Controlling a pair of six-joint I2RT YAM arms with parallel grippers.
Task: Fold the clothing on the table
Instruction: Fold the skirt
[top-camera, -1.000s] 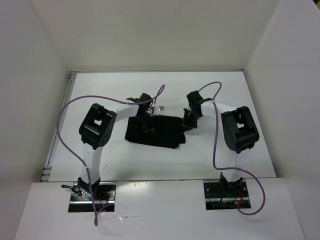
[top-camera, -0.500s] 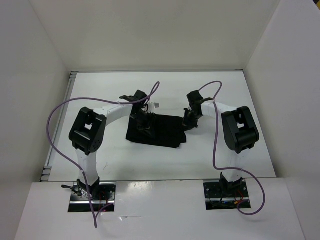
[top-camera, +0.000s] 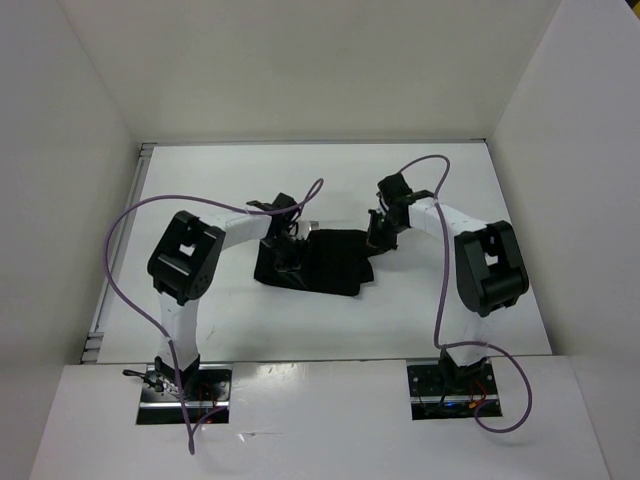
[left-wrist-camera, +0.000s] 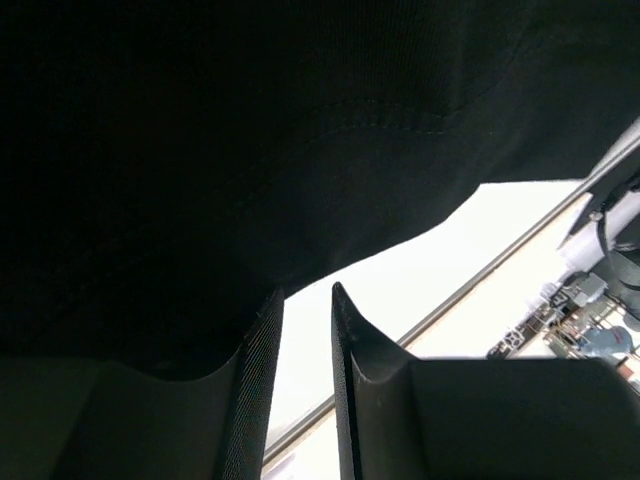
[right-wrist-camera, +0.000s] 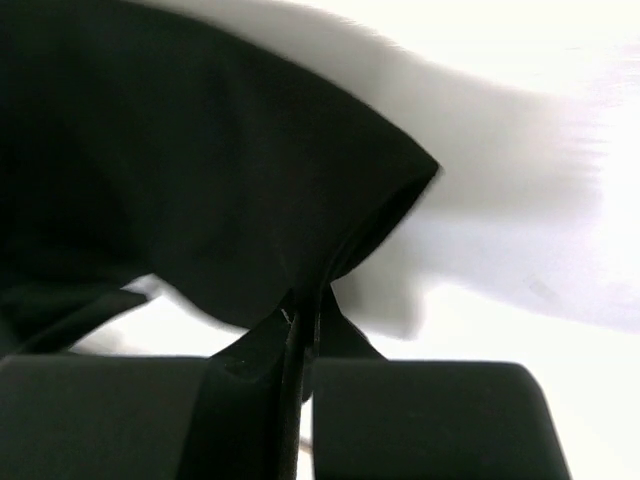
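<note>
The black clothing (top-camera: 322, 262) lies crumpled at the middle of the white table (top-camera: 220, 180). My left gripper (top-camera: 290, 250) hovers over its left part, open. In the left wrist view the fabric (left-wrist-camera: 250, 150) hangs just past the fingertips (left-wrist-camera: 262, 330), and bare table shows in the gap of the left gripper (left-wrist-camera: 305, 295). My right gripper (top-camera: 378, 232) is at the garment's right corner. Seen from the right wrist, the right gripper (right-wrist-camera: 308, 300) is shut on a fold of the clothing (right-wrist-camera: 200, 180), which is raised off the table (right-wrist-camera: 520, 300).
White walls close in the table on three sides. A metal rail (top-camera: 118, 262) runs along the left edge. Purple cables (top-camera: 130, 225) loop above both arms. The arm bases (top-camera: 185, 385) stand at the near edge.
The left arm's elbow has shifted while its gripper stayed over the garment's left part. The right gripper has drawn slightly toward the back with the garment's corner.
</note>
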